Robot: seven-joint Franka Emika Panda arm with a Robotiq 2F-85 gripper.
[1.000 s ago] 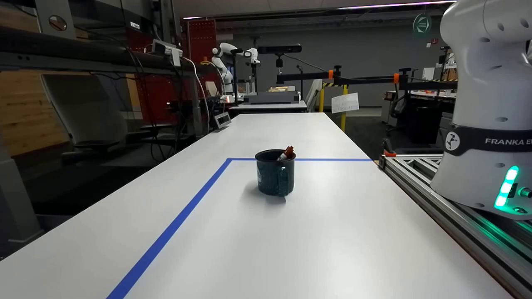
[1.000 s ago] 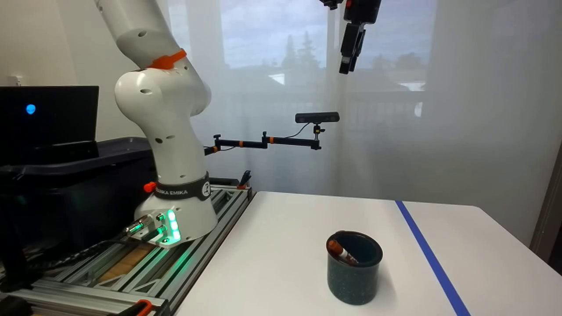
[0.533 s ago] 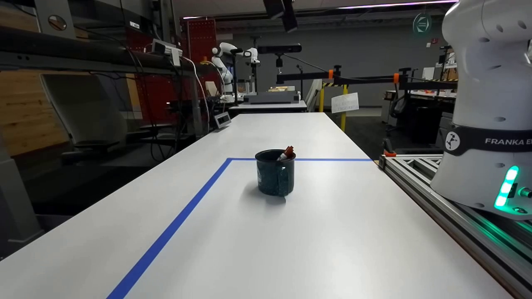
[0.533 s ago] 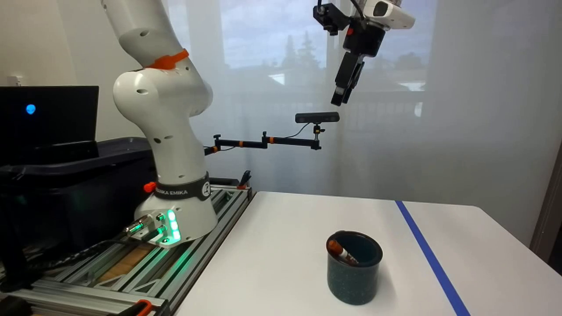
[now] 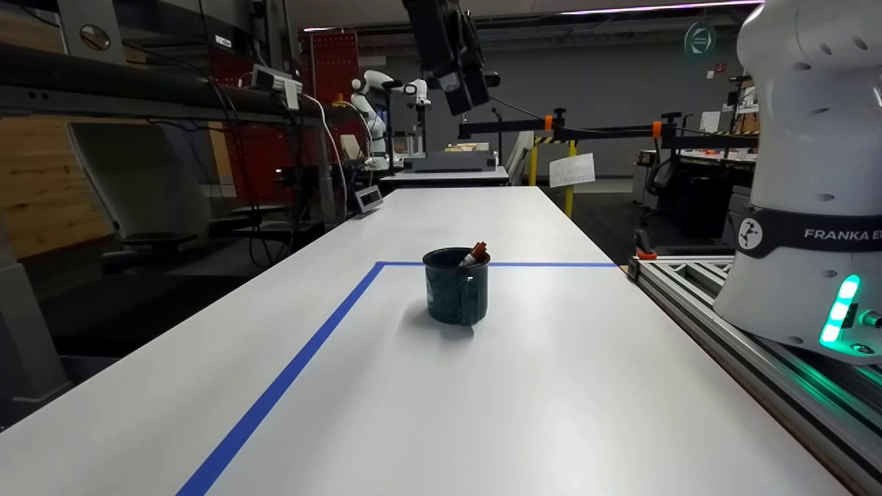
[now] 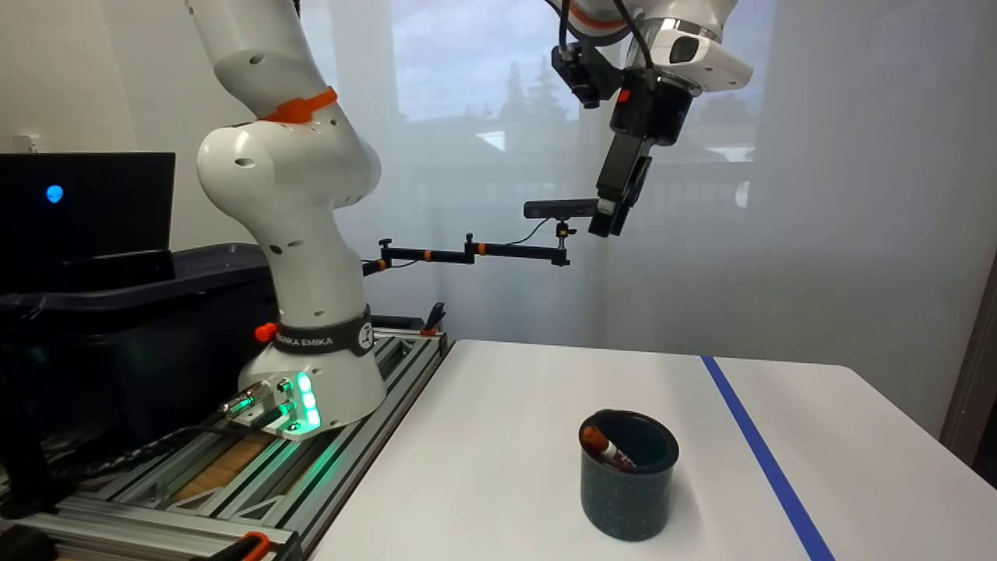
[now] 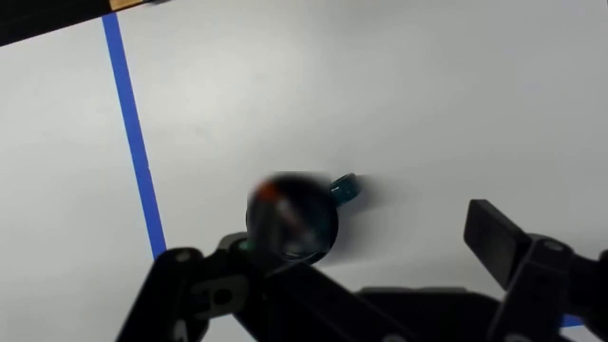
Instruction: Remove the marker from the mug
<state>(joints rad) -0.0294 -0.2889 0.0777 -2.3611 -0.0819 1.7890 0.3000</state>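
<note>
Jaws parted, nothing between them, hanging tilted well above mug (image 6: 629, 497). Step looks like approach, marker (image 6: 607, 448) not yet grasped. Next move, I'd say: drop lower, centre over marker's orange end, straddle it, close, draw up along slant without tipping mug. Marker leans inside mug, orange end up at rim, aimed toward counter (image 6: 483, 467) edge by arm base (image 6: 331, 382); long axis slanting down into mug toward opposite edge. Mug stands upright, roughly midway between those two edges.

franka emika lettering (image 5: 842, 235) on black band (image 6: 323, 336), robot arm (image 6: 300, 249)
</note>
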